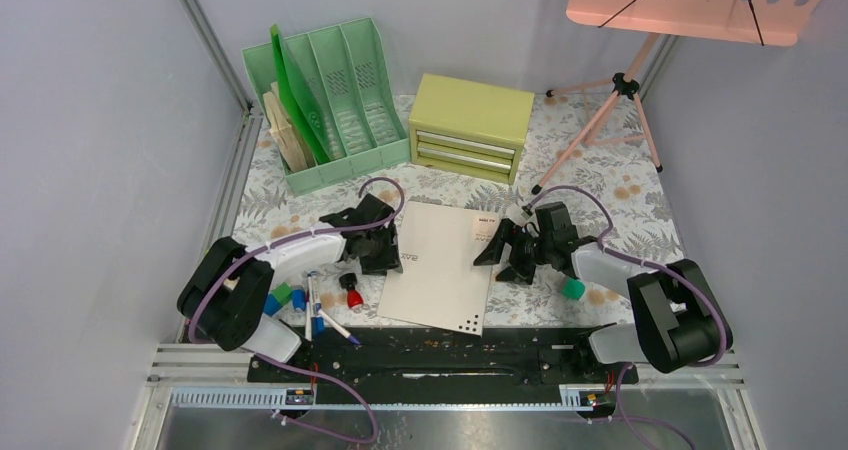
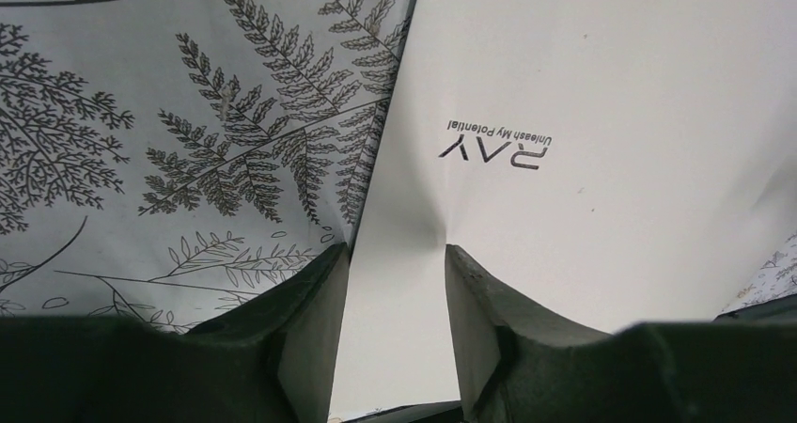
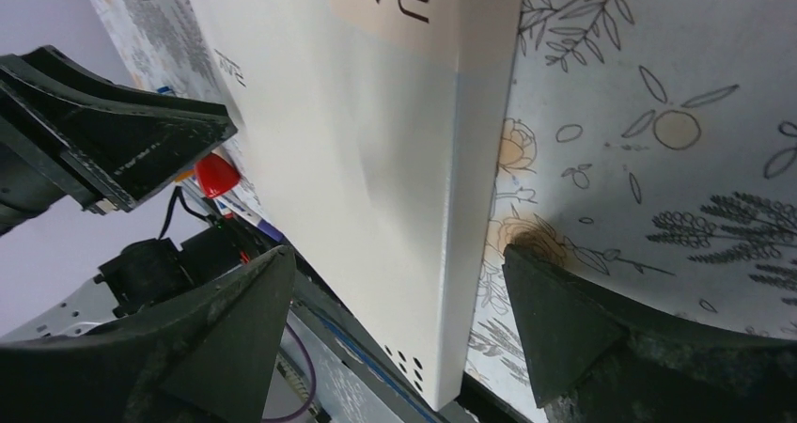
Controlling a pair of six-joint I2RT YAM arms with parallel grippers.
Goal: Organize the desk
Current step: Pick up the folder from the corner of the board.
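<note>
The desk [image 1: 620, 185] is a fern-printed tabletop. A flat white box [image 1: 440, 265] printed "RAY" lies at its middle. My left gripper [image 1: 378, 258] stands at the box's left edge. In the left wrist view that gripper [image 2: 397, 249] straddles the edge of the box [image 2: 583, 85]: one finger [image 2: 301, 320] over the desk, the other [image 2: 479, 310] denting the white top. My right gripper [image 1: 505, 255] is at the box's right edge. In the right wrist view it [image 3: 397, 252] gapes wide across the edge of the box [image 3: 376, 160], gripping nothing.
A green file rack [image 1: 325, 100] and a yellow-green drawer chest [image 1: 472, 125] stand at the back. Pens [image 1: 320, 315], a red-capped piece [image 1: 353, 292] and small cubes [image 1: 283, 295] lie by the left arm. A green cube [image 1: 572, 288] sits by the right arm. A pink tripod stand [image 1: 620, 100] is back right.
</note>
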